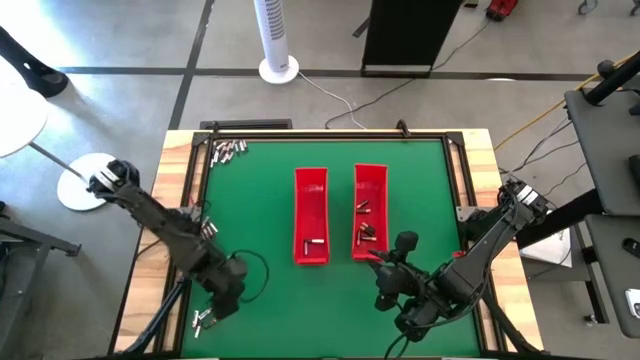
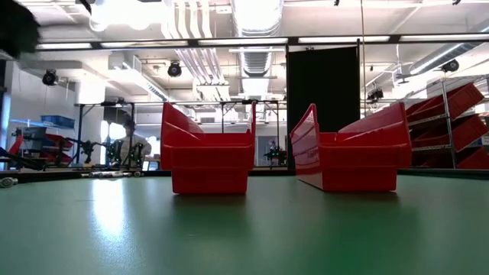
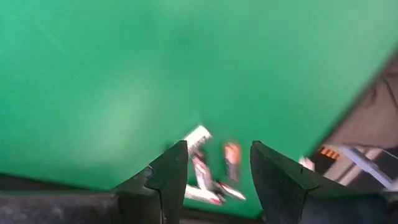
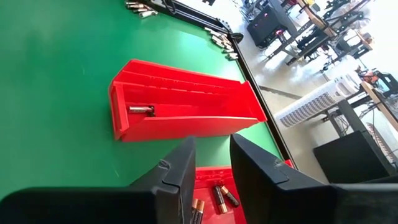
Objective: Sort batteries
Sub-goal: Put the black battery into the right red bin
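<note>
Green mat (image 3: 124,81) fills the left gripper's (image 3: 212,171) view as its parted, empty fingers hover over loose batteries (image 3: 208,171), likely choosing one, while the right gripper (image 4: 210,163), narrowly parted and empty, waits by the trays (image 4: 180,109).

Left arm reaches in from left table edge, elbow bent, left gripper (image 1: 212,312) low at near-left corner, fingers (image 3: 169,176) parted, pointing down. Right arm comes from right edge, folded back toward near side, right gripper (image 1: 385,262) near table centre-front, fingers (image 4: 177,169) slightly apart
</note>
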